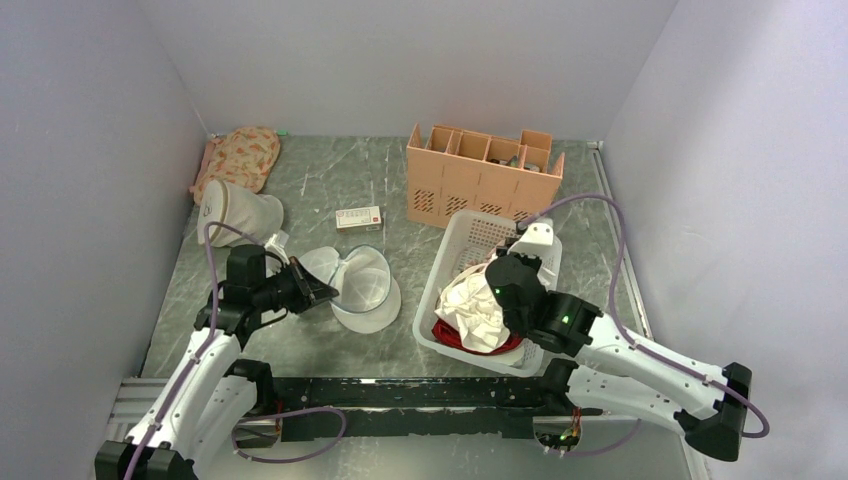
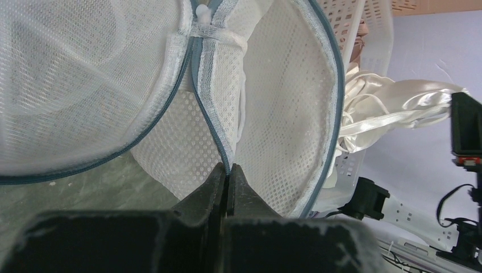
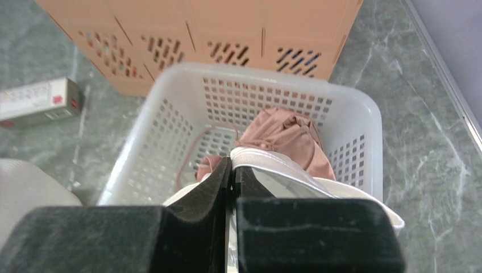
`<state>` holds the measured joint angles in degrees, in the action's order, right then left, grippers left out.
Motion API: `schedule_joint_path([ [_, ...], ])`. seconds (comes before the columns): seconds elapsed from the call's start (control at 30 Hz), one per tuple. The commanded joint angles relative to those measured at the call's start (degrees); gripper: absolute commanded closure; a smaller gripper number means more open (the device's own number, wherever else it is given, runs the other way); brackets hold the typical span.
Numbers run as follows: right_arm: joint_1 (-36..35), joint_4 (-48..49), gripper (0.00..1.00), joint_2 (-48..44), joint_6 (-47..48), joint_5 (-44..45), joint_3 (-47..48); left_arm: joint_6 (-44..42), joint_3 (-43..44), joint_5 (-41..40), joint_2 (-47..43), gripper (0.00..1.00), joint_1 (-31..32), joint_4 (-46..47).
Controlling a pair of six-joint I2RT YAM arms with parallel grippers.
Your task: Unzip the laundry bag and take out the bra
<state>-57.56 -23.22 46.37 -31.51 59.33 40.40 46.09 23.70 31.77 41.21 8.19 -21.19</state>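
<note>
A grey-green stone table (image 1: 330, 180) is closed in by pale walls (image 1: 400, 60). The open laundry bag (image 1: 365, 290) is laid on the table, and its rim is pinched by the left hand (image 2: 227, 173). The bra (image 1: 470, 310) is pinched by the right hand (image 3: 232, 170) over the white basket (image 1: 470, 232).

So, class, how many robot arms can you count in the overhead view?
2. The left arm stretches to the open mesh bag left of centre; the right arm bends over the white basket on the right.
</note>
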Motion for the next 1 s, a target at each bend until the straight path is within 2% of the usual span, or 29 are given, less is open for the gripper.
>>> schedule_joint_path([
  [0.0, 0.80, 2.76, 1.00, -0.28, 0.31, -2.69, -1.51, 1.33, 0.37, 1.71, 1.08, 0.93, -0.37, 5.28],
  [0.23, 1.59, 2.38, 1.00, -1.93, 3.66, -1.59, 2.46, 2.53, 1.64, 3.58, 5.47, 0.93, -0.36, 9.83],
  [0.5, 2.15, 10.74, 0.99, -6.28, 13.67, -1.59, 3.89, 6.46, 2.37, 4.07, 8.27, 0.93, 1.56, 17.43],
  [0.7, 2.62, 8.80, 0.99, -2.70, 9.13, -3.07, 1.38, 6.71, 2.12, 1.58, 11.24, 0.93, 6.45, 18.97],
  [0.87, 2.70, 6.00, 0.97, 0.29, 1.72, -9.10, -3.10, 5.26, 2.38, 0.06, 12.84, 0.93, 8.07, 17.38],
  [0.93, 2.80, 7.08, 0.93, 1.14, -0.58, -13.51, -5.00, 2.34, 4.44, -1.11, 13.39, 0.88, 8.07, 13.66],
  [0.97, 2.76, 8.02, 0.91, 1.48, -0.89, -15.80, -5.92, 0.86, 5.62, -1.88, 13.38, 0.80, 8.07, 11.61],
])
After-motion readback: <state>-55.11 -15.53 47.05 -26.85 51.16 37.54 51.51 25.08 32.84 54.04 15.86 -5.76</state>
